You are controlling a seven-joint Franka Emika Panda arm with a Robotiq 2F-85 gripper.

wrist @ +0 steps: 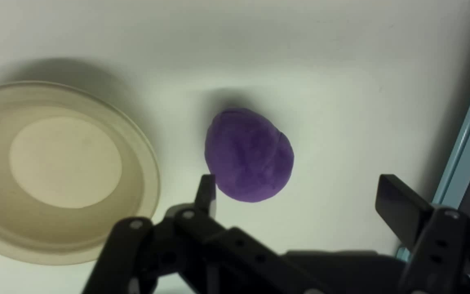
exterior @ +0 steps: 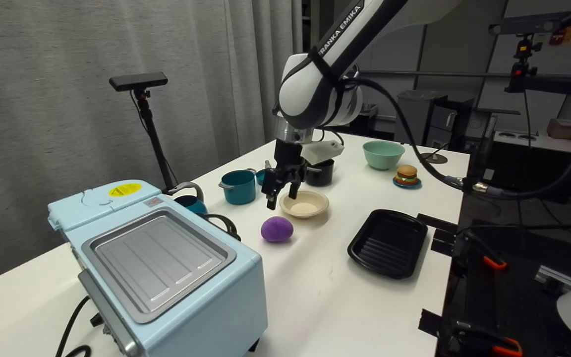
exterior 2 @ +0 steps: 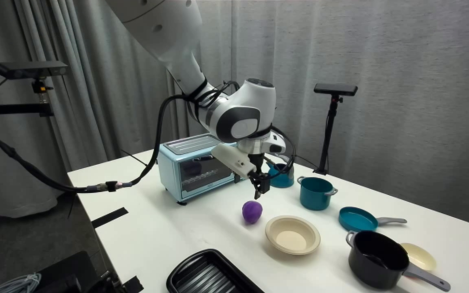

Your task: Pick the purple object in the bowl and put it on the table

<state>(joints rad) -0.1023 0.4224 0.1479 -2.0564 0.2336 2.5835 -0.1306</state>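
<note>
The purple object (exterior: 277,229) is a smooth roundish lump resting on the white table (exterior: 315,297), beside the bowl and apart from it; it also shows in an exterior view (exterior 2: 252,212) and the wrist view (wrist: 249,157). The cream shallow bowl (exterior 2: 292,240) is empty; it shows in the wrist view (wrist: 65,159) at the left. My gripper (wrist: 297,179) is open and empty, its fingers wide apart above the table. In the wrist view the left fingertip overlaps the lump's lower left edge; the gripper also shows in an exterior view (exterior: 282,194), above the lump.
A light blue toaster oven (exterior: 166,277) stands near the lump. A teal pot (exterior 2: 315,193), teal pan (exterior 2: 357,219) and black pot (exterior 2: 377,260) stand past the bowl. A black ribbed tray (exterior: 388,243) lies toward the table edge. A green bowl (exterior: 383,154) and toy burger (exterior: 407,173) stand farther off.
</note>
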